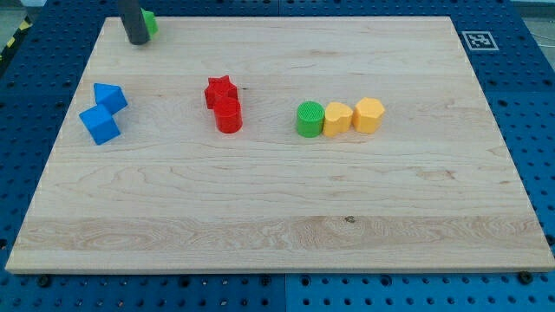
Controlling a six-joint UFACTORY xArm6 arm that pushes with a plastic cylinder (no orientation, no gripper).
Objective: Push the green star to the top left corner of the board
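The green star [151,22] sits near the top left corner of the wooden board [277,217], mostly hidden behind my dark rod. Only a small green edge shows on the rod's right side. My tip [136,42] rests on the board just left of and touching the green star, close to the board's top edge.
Two blue blocks [102,113] sit together at the left. A red star [221,90] touches a red cylinder [228,116] near the middle. A green cylinder [309,120] and two yellow blocks [353,116] form a row right of centre.
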